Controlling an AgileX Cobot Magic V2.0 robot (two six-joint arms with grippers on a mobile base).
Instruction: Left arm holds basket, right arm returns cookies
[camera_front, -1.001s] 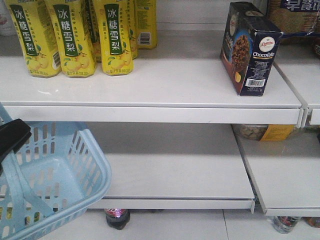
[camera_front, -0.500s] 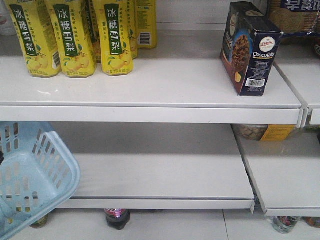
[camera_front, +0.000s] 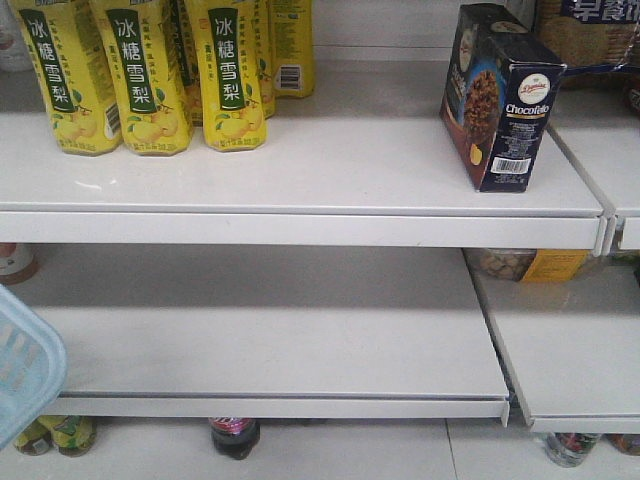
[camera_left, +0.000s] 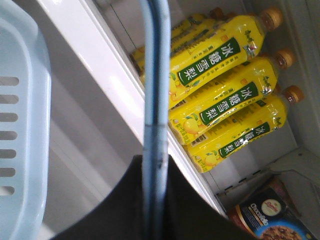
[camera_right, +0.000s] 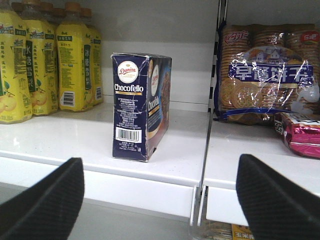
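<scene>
On the upper shelf (camera_front: 330, 165), near its right end, the cookies (camera_front: 497, 95) stand upright with the barcode face turned forward, well apart from the yellow drink bottles (camera_front: 150, 75) grouped at the left. In the right wrist view the right claw (camera_right: 165, 200) hangs in front of the shelf edge with its two black fingers (camera_right: 47, 200) spread wide, holding nothing, and the box sits between them farther back. A packet of round biscuits (camera_right: 267, 75) lies on the neighbouring shelf to the right. The basket (camera_front: 25, 365) shows only as a pale blue corner at the front view's left edge. In the left wrist view its handle (camera_left: 155, 100) runs down into the left claw (camera_left: 152, 200), which appears clamped on it, though the fingers are dark and close.
</scene>
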